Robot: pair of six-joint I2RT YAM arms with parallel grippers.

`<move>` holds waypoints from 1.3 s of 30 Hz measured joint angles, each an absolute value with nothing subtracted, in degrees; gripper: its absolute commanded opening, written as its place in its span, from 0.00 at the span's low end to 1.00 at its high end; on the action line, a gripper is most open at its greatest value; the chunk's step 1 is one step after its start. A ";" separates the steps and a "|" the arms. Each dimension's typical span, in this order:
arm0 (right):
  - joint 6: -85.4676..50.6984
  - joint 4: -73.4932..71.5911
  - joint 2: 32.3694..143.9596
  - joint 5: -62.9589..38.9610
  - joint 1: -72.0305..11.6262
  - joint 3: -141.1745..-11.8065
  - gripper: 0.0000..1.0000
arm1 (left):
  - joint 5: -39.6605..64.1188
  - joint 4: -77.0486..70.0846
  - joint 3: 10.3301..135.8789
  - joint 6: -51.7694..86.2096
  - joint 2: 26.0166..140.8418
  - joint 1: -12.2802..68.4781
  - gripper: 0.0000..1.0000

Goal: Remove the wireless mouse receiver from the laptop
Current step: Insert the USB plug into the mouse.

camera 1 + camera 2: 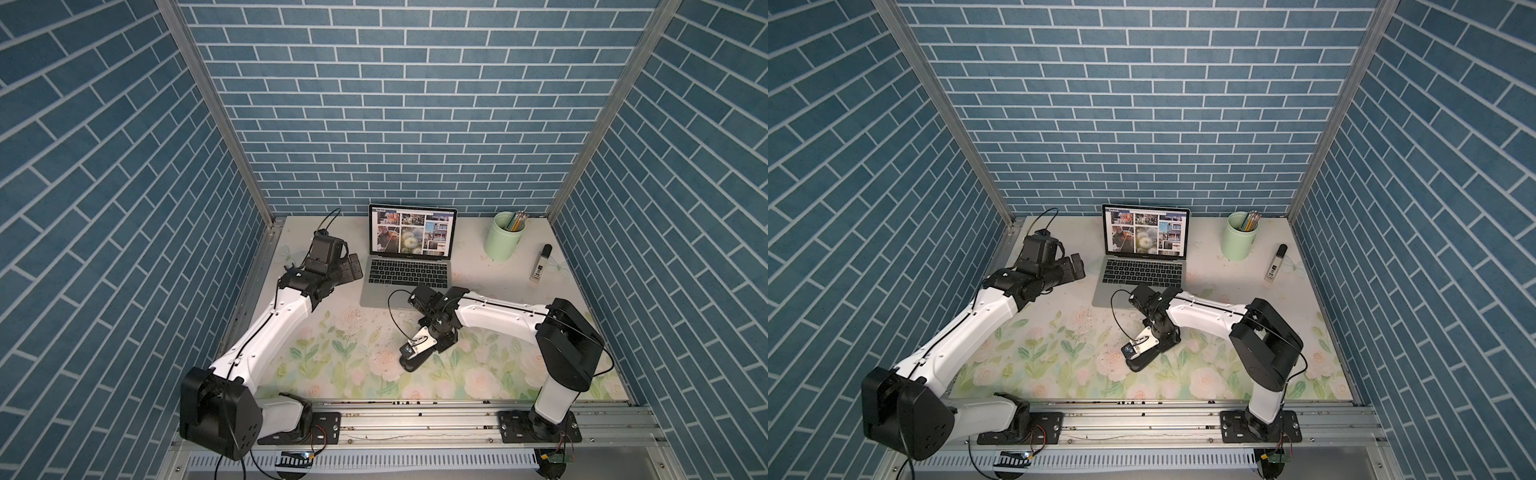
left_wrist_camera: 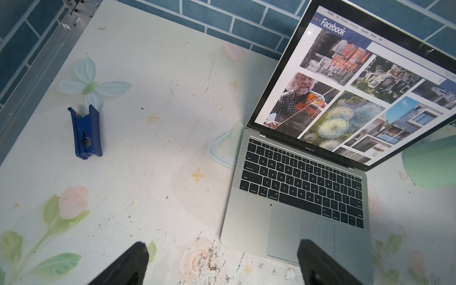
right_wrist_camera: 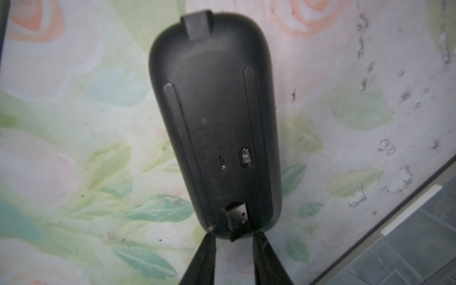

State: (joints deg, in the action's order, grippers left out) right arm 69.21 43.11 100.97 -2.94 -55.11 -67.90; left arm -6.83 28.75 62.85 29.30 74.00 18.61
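In both top views, blue brick-pattern walls with white mortar lines close the cell at 9 (image 1: 83,208), 12 (image 1: 1142,104) and 3 o'clock (image 1: 685,208), joined by bare aluminium corner posts (image 1: 216,112). The tabletop (image 1: 332,365) is pale, scuffed, printed with pink roses and green leaves. An aluminium rail (image 1: 415,419) edges it at 6 o'clock under even light.

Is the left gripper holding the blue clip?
No, the blue clip lies on the table, apart from the left gripper, whose jaws stand wide open and empty.
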 measured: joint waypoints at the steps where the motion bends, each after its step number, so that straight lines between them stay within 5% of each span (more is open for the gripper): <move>1: 69.21 43.22 100.92 -2.85 -55.11 -68.12 0.30 | -6.83 28.75 62.85 29.26 74.00 18.61 1.00; 8: 68.77 44.91 99.39 -1.93 -55.09 -69.56 0.28 | -7.03 28.58 62.85 28.34 73.71 18.61 1.00; 12: 67.59 45.30 96.66 -2.31 -55.00 -69.58 0.00 | -7.01 28.29 62.85 27.59 72.79 18.61 1.00; 39: 66.24 46.22 96.95 -7.79 -54.96 -66.54 0.00 | -6.52 27.90 62.85 27.44 72.53 18.61 1.00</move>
